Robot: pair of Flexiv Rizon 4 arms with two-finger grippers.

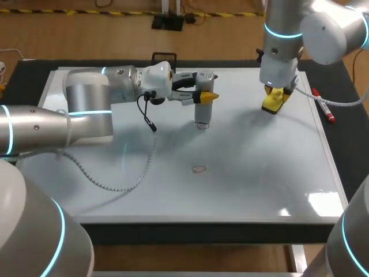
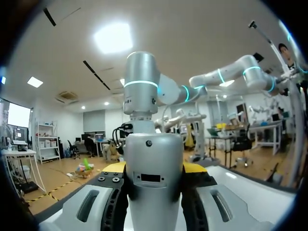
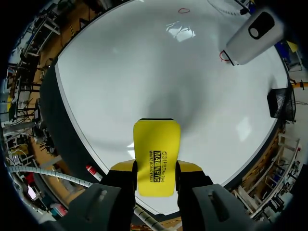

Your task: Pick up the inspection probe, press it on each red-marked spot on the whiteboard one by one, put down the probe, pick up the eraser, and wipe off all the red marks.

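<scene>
Near-side red mark (image 1: 199, 169) lies unwiped mid-whiteboard (image 1: 277, 173) while the left gripper (image 1: 205, 96), clamped on the inspection probe (image 1: 202, 112), holds it just above a farther mark (image 1: 202, 126), and the right gripper (image 1: 277, 93) pinches the yellow eraser (image 1: 271, 107) above the far right, so pressing looks part-done and wiping not begun.

Your whiteboard (image 1: 259, 173) lies on the bench (image 1: 347, 101). At its rear middle the probe (image 1: 203, 112) is held upright between the left fingers (image 2: 113, 167), its foot by one mark (image 1: 202, 126) — a second mark (image 1: 199, 169) lies nearer you. Rear right, the eraser (image 3: 156, 156) sits between the right fingers (image 3: 122, 167); a marker (image 1: 324, 106) lies on the bench right of the board.
</scene>
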